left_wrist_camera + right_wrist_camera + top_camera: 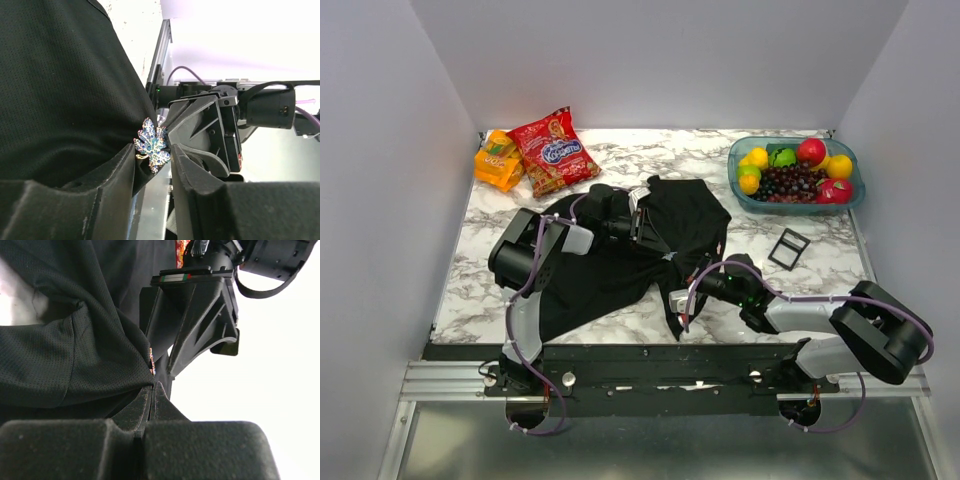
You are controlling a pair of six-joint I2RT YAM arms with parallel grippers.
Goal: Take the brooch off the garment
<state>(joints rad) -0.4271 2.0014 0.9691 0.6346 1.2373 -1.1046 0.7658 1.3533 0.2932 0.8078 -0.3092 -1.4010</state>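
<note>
The left gripper (pixel 153 156) is nearly closed and grasps the brooch (pixel 152 144) between its fingertips. The right gripper (pixel 153 390) is fully clenched on a garment (pixel 75 355) fold.

My top camera looks down from behind the arm bases over the whole surface (pixel 650 150). Both wrist cameras sit close against the shirt (pixel 60 90), facing each other: the left sights past the left gripper (pixel 152 172), the right past the right gripper (pixel 151 392), sharing the brooch (pixel 152 145).
</note>
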